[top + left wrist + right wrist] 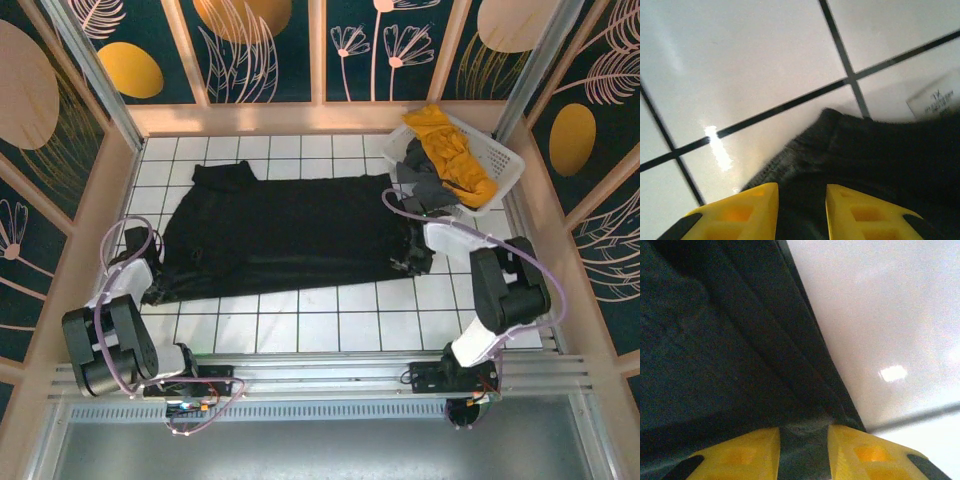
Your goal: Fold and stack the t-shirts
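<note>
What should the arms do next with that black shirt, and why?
Probably raise the near edge and fold it away: the black t-shirt lies spread, and the left pincer and right pincer each have its cloth between their fingers.

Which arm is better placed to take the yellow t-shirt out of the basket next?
Probably right. The right gripper sits at the right end of the black t-shirt, close to the basket holding the yellow t-shirt in the far right corner. The left gripper is at its far left end.
</note>
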